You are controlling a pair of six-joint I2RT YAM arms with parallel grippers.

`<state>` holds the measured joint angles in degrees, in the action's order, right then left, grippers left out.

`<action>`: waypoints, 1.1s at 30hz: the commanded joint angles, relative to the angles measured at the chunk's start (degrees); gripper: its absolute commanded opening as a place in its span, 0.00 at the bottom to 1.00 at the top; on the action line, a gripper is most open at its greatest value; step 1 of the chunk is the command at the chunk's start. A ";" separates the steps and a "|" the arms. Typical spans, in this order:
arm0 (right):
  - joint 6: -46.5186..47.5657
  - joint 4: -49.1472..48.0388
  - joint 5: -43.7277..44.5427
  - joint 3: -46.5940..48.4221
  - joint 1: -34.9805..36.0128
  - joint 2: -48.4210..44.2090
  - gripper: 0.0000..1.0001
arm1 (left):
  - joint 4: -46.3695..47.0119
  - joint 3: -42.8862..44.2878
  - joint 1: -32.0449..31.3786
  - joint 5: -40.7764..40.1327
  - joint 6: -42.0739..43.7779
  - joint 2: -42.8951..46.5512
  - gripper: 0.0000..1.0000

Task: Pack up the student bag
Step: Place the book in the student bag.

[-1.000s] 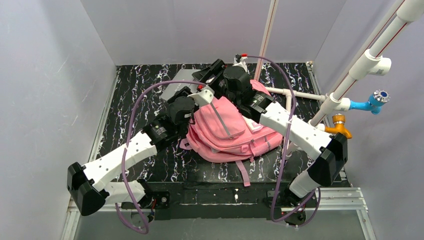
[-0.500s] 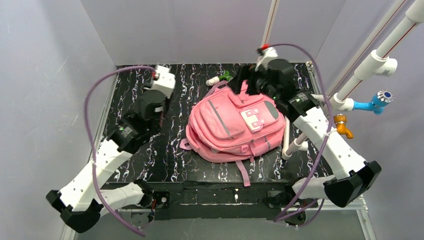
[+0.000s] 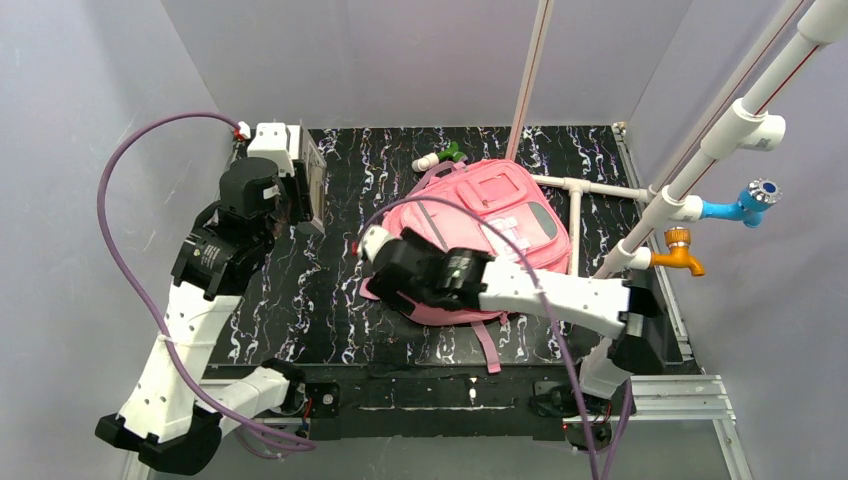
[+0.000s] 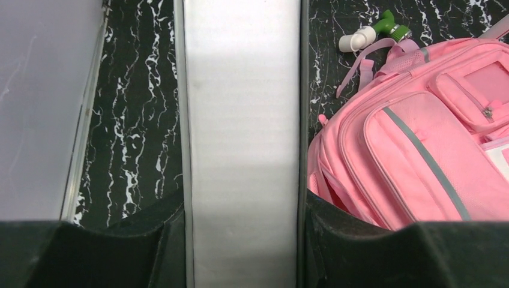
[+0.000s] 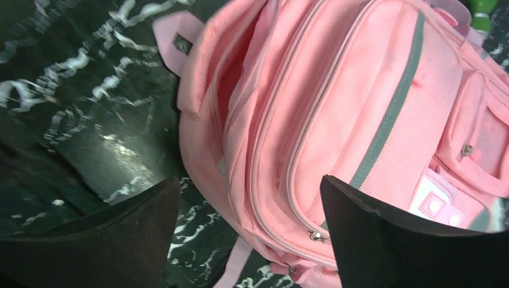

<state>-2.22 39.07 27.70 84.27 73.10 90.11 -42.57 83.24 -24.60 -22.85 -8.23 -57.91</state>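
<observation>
The student bag (image 3: 505,205) lies flat on the black marbled bench (image 3: 300,300), right of centre, front face up. Its grey stripe and buckle patch are visible, and one pink strap (image 3: 487,348) trails toward the near edge. The left gripper (image 4: 241,207) is positioned over the far-left area of the bench, well apart from the bag. Its fingers (image 4: 153,240) are part-way closed and clamp a flat grey-white panel (image 4: 240,108) by its two broad faces. In the top view the panel stands on edge. The right arm reaches leftward across the near side of the bag and places the right gripper (image 5: 249,180) above the bag's near-left corner. Its fingers (image 5: 384,240) are spread wide, one on each side of the corner, with nothing held between them. Whether they touch the fabric cannot be determined. In the right wrist view, the side of the bag facing the gripper shows layered compartments with zip lines, and a fold of fabric gapes open there. A small white-and-green object (image 3: 440,157) lies on the bench just beside the bag's far end. A white pipe frame (image 3: 576,205) stands at the bag's right side.
</observation>
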 commanded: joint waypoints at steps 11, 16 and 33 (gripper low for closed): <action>4.23 4.60 40.20 5.72 8.81 21.47 0.87 | -0.83 2.30 7.37 13.85 -9.57 -0.92 0.00; 8.28 -4.45 41.33 2.18 8.16 20.12 0.70 | -1.28 1.75 7.67 14.72 -9.93 0.36 0.00; -6.15 -14.82 1.14 10.94 -11.29 5.21 0.01 | -0.81 8.92 7.64 13.87 -11.28 3.76 0.00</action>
<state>2.42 30.37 45.52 86.54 71.26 101.82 -45.04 87.85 -17.32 -7.16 -18.59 -56.05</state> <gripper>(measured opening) 0.064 0.424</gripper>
